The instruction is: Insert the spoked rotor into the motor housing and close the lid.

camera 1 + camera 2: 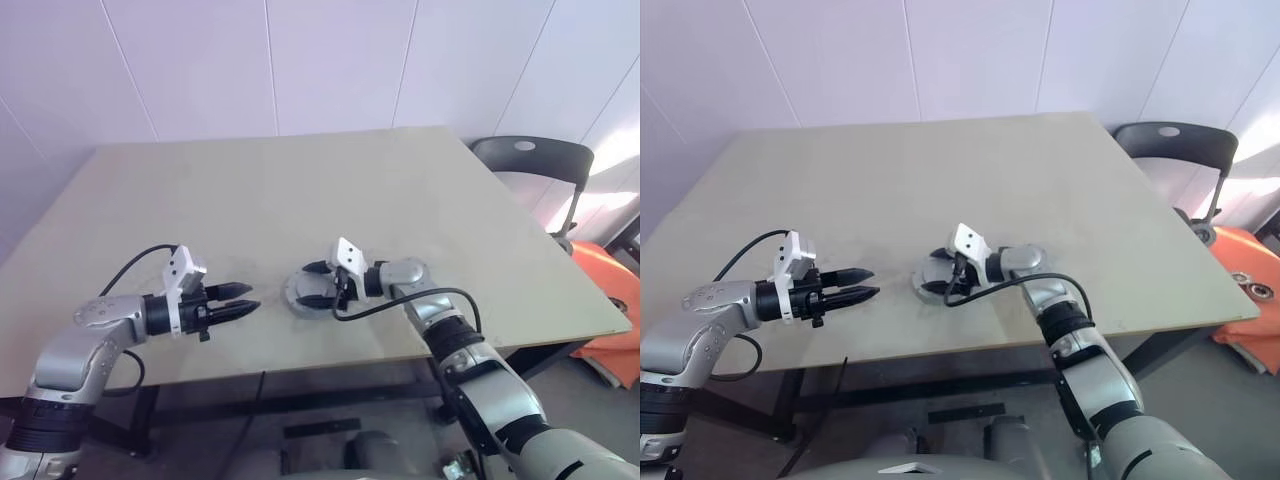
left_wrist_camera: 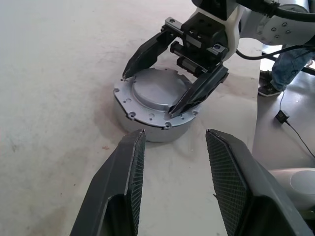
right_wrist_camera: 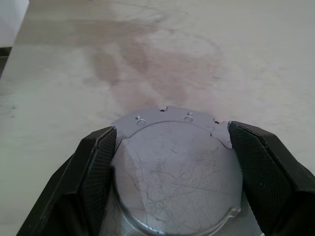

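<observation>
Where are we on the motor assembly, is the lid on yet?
Done: the lid sits flat on the motor housing, so the rotor is presumably inside, hidden. In hand: the right gripper straddles the lid, fingers wide on either side of it. The left gripper waits open beside it. Left: confirm seating, then withdraw.

Beige table (image 1: 300,190); lidded motor housing (image 2: 155,105) on it.

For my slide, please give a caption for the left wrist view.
The right gripper spreads its fingers around the grey lid on the table.
</observation>
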